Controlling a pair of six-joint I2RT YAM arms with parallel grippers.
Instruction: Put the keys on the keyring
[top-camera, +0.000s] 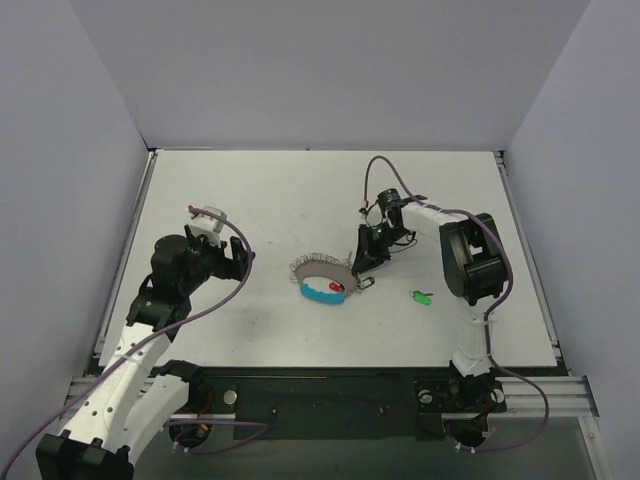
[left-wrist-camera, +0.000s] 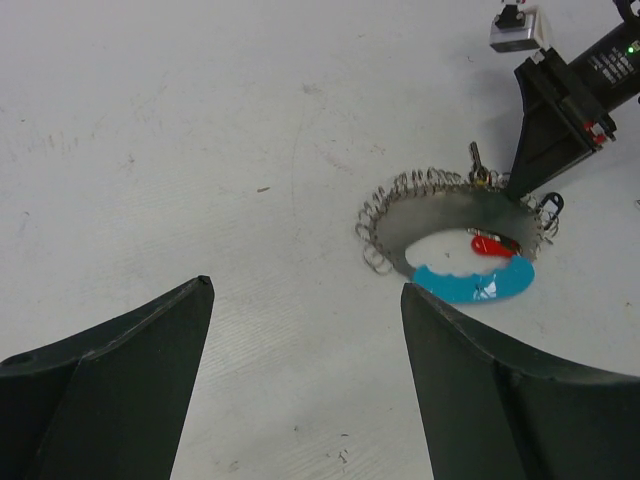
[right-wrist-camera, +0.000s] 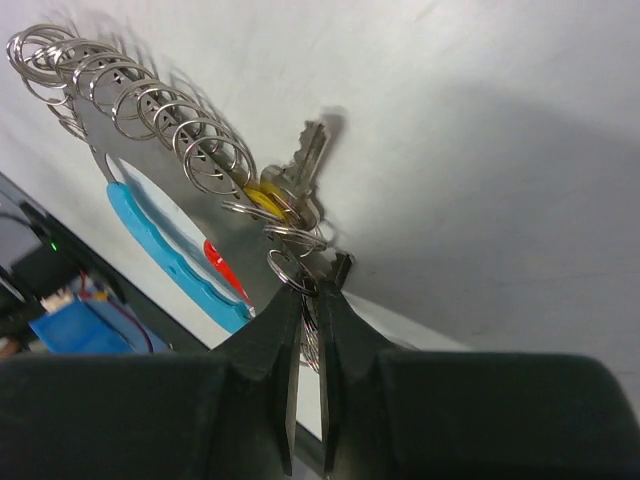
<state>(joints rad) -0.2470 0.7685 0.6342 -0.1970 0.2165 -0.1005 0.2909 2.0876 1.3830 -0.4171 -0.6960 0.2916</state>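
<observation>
The right pincer (right-wrist-camera: 310, 295) is clamped on the rim of a silvery coiled-wire keyring with a light-blue segment (top-camera: 318, 291) on the white surface (top-camera: 250, 200). The left pincer (left-wrist-camera: 305, 290) gapes, well away; we judge a pull could drag the held keyring. A tiny green-headed key (top-camera: 419, 297) lies loose nearby.
</observation>
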